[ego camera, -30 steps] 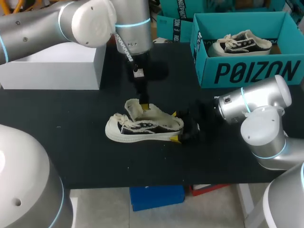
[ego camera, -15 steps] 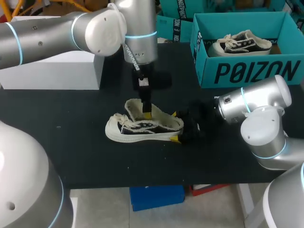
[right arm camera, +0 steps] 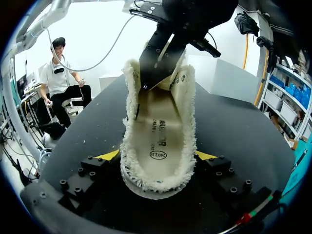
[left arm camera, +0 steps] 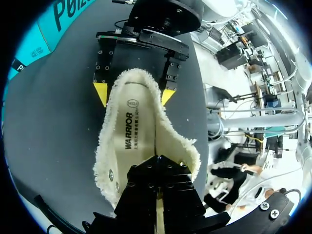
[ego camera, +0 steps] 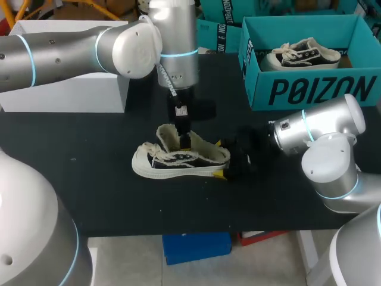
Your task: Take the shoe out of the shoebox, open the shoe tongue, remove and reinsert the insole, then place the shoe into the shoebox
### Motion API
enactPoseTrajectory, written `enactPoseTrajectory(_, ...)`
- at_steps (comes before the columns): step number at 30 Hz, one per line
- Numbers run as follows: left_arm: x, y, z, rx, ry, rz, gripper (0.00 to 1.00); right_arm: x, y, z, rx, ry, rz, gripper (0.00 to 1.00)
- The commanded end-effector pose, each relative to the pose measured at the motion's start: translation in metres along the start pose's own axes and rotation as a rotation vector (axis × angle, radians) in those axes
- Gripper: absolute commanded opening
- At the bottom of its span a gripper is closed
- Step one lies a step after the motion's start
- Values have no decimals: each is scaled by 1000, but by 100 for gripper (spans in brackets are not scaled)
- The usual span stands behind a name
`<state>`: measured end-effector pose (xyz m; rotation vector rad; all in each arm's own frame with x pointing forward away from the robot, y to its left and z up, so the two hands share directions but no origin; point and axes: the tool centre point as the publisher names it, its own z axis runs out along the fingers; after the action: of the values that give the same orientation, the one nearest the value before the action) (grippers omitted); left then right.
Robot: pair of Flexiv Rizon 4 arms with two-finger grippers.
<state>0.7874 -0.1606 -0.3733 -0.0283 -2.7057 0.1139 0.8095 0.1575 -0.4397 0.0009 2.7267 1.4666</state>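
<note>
Two arms, two shoes, one open shoebox and one insole in sight: that is my count. Farthest left on the table (ego camera: 83, 179) stands one white box (ego camera: 65, 89), well apart from the work.

Next comes my left gripper (ego camera: 184, 140), reaching down from above into the mouth of the shoe (ego camera: 172, 164). In its wrist view its black fingers (left arm camera: 141, 190) sit pressed together with only a seam between them. The yellow tips are hidden, and I cannot tell whether anything is pinched there.

The shoe lies on its sole near the table's middle, long axis across the table, toe to my left and heel to my right. The tongue (ego camera: 166, 134) stands folded up toward the toe. The insole (right arm camera: 158, 131) lies flat inside along that same axis, directly under the left fingertips, which are still coming down toward its toe end.

At the heel, my right gripper (right arm camera: 156, 156) is clamped on the shoe, one yellow tip against each side of the fleecy collar.

I judge the left arm is the one placed to work the insole. Any pull should run up and back toward the heel, against the right arm's hold.

Farthest right, the teal shoebox (ego camera: 309, 89) holds the second shoe (ego camera: 300, 55), untouched, well apart from both grippers.
</note>
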Motion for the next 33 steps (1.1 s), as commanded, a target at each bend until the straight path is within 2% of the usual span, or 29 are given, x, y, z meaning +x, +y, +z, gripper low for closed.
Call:
enactPoseTrajectory(1, -3, 1, 13, 4, 4, -6, 0, 0, -4, 2, 1, -1, 1, 0)
enactPoseTrajectory(17, 2, 0, 43, -12, 2, -19, 0, 0, -4, 2, 1, -1, 1, 0)
enactPoseTrajectory(33, -1, 1, 56, -13, -64, -49, 0, 0, -4, 2, 1, -1, 1, 0)
